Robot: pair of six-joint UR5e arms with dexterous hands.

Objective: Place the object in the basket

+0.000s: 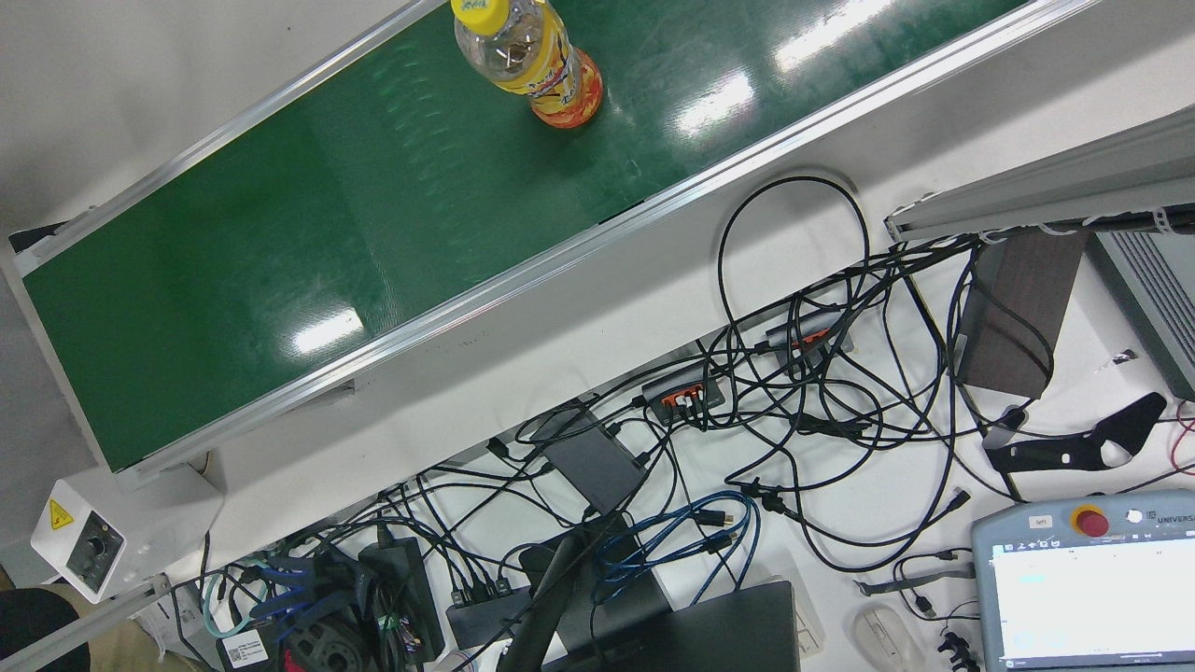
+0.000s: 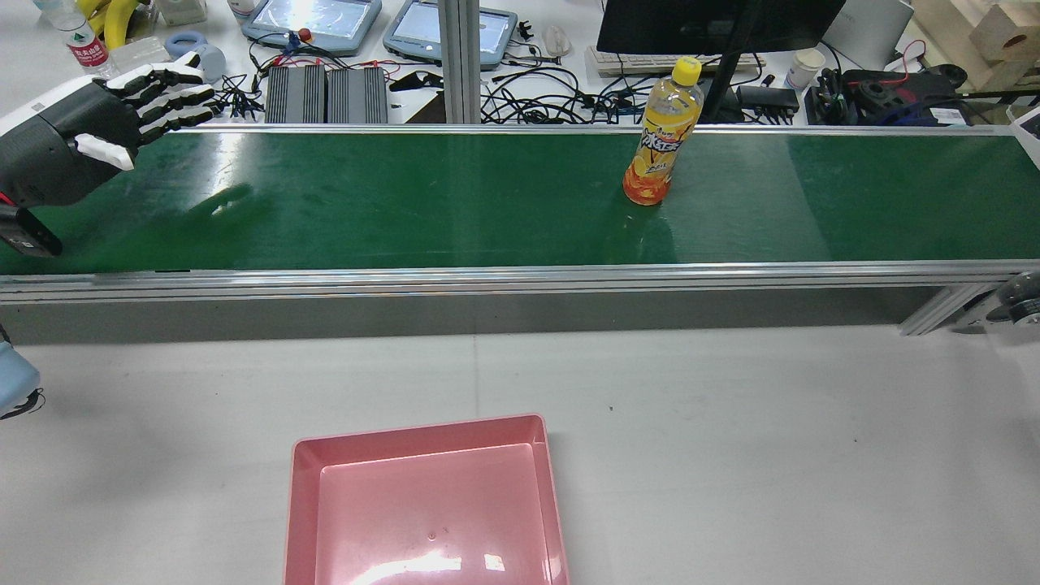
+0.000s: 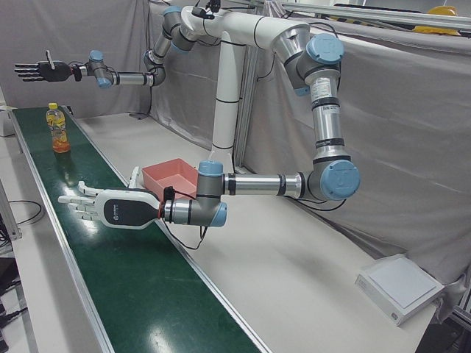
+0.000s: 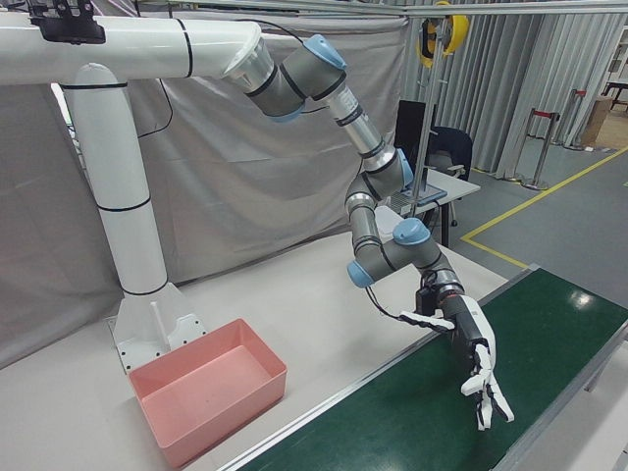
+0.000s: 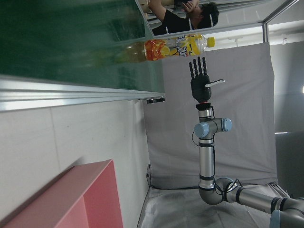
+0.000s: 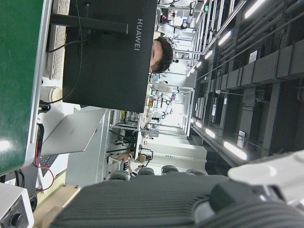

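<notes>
We wait — left hand (image 2: 97,122) and right hand (image 3: 44,70) both spread empty while the bottle (image 2: 662,134) rides the belt (image 2: 406,203) upright.

**What I can read in the pictures**

In the right hand view I read "HUAWEI" on the back of the black monitor (image 6: 111,52), in the upper middle of the frame; the word lies on its side. In the front view, at the lower right, the teach pendant (image 1: 1088,583) carries "UNIVERS", cut by the frame edge, and a small tag on it reads "left". At the lower left a yellow warning triangle stands on the white control box (image 1: 79,541). The bottle (image 2: 662,134) has a printed label, but I cannot read it.
</notes>
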